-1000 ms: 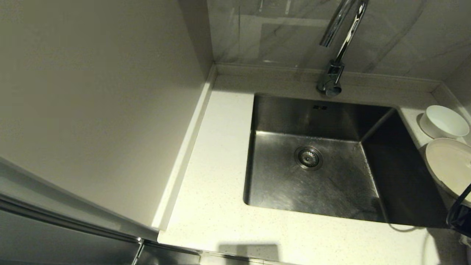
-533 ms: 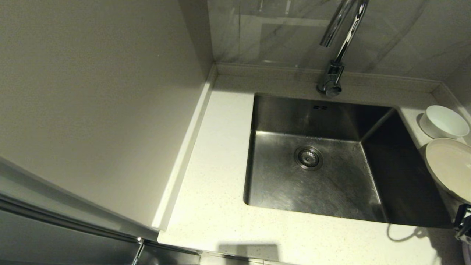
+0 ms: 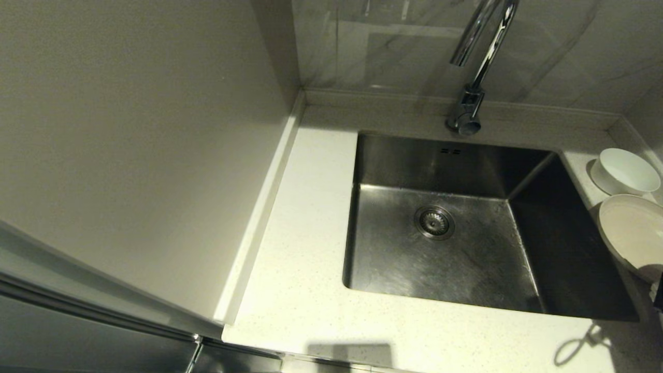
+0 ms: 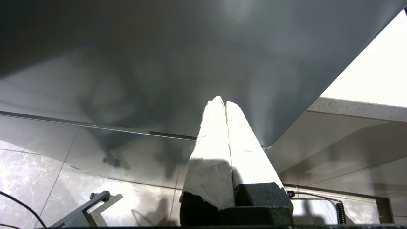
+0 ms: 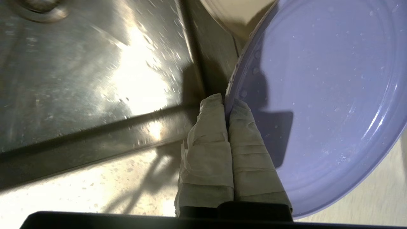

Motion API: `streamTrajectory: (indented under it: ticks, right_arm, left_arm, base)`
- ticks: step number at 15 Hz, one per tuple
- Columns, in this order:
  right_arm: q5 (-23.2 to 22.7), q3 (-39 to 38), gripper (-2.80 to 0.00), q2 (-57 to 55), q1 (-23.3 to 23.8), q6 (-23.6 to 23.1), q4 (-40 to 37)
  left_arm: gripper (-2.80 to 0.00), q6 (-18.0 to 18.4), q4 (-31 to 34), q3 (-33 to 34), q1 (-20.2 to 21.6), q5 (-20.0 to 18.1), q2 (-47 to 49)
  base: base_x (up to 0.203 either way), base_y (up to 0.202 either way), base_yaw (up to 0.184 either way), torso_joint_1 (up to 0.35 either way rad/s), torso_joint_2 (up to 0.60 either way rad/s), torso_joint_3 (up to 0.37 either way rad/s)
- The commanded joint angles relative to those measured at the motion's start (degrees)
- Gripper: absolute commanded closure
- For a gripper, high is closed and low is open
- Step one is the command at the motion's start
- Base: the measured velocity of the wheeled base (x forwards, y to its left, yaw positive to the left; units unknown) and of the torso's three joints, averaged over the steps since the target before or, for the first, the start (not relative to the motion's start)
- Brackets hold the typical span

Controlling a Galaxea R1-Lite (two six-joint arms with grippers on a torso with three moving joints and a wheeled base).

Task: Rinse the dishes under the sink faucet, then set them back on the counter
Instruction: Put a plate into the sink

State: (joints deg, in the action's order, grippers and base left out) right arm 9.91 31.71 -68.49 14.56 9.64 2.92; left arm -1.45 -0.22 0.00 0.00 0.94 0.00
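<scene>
From the head camera, the sink [image 3: 440, 223] is sitting in the counter [image 3: 305, 259] with its drain [image 3: 434, 221] near the middle of the basin floor and two overflow slots [image 3: 450, 151] on the back wall; the faucet [image 3: 479, 57] is rising from the back rim, its spout curving toward the basin; the white bowl [image 3: 625, 172] is standing on the counter strip to the right of the sink, and the cream plate [image 3: 633, 233] is lying just in front of it, hanging slightly over the sink's right edge; only a dark sliver of the right arm is showing at the right border, and a thin looped shadow is falling on the counter near the front right corner.

From the left wrist camera, the left gripper [image 4: 222, 103] is hanging down beside the cabinet front, above the tiled floor, with its wrapped fingers [image 4: 210, 143] pressed together on nothing.

From the right wrist camera, the right gripper [image 5: 226, 101] is clenching the rim of the lilac plate [image 5: 324, 95], one wrapped finger on each side of the edge; the plate is being held tilted, over the counter at the sink's front right corner; droplets are dotting its surface; a bit of the cream plate [image 5: 229, 9] is showing beyond it; the basin wall [image 5: 79, 79] is glistening with water spots.
</scene>
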Motion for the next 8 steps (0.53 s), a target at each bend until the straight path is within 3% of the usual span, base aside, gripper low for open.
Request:
streamTrajectory:
  ticks: [1,3,8]
  right_arm:
    - [-3.08,-2.09,0.0,2.84,-0.13,-3.96,4.32]
    - [-5.47,-2.28,0.0,3.25,-0.98,-7.25,8.33]
    - [-7.1,-2.97,0.0,2.2,-11.32,-16.18,22.54]
  left_arm:
    - [0.0,-0.04,-0.04,0.0,-0.02,0.03,-0.18]
    - [0.0,0.04,-0.04,0.0,0.0,0.03,-0.26]
    - [0.0,-0.04,-0.04,0.0,0.0,0.03,-0.18]
  base:
    - [0.0,0.0,0.0,0.0,0.0,0.0]
    - [0.0,0.0,0.0,0.0,0.0,0.0]
    - [0.0,0.0,0.0,0.0,0.0,0.0]
